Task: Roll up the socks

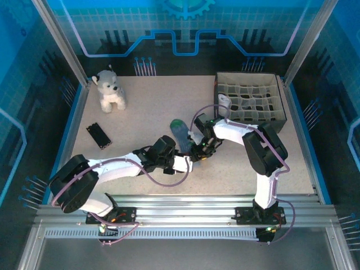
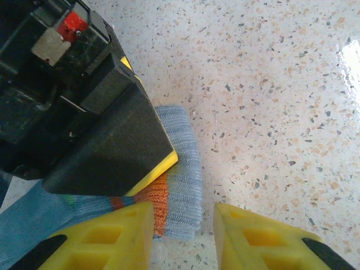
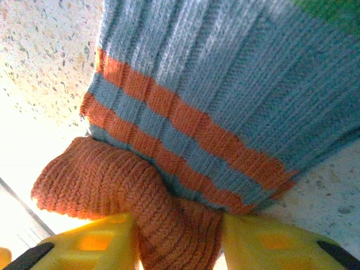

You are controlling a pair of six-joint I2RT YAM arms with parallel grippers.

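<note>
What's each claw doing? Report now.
Left claw: open, at the sock cuff.
Right claw: closed on the sock's orange cuff.

The teal sock (image 3: 225,84) is ribbed knit cloth, matt and slightly fuzzy; its orange cuff (image 3: 107,185) is a coarser knit. Under the sock, the tabletop (image 2: 270,84) looks smooth, speckled like stone, with a glossy sheen. At the cuff, the fingers (image 3: 270,242) of the right gripper (image 3: 177,244) are smooth yellow plastic. Well away from the sock, the plush dog (image 1: 109,90) is shaggy fabric.
</note>
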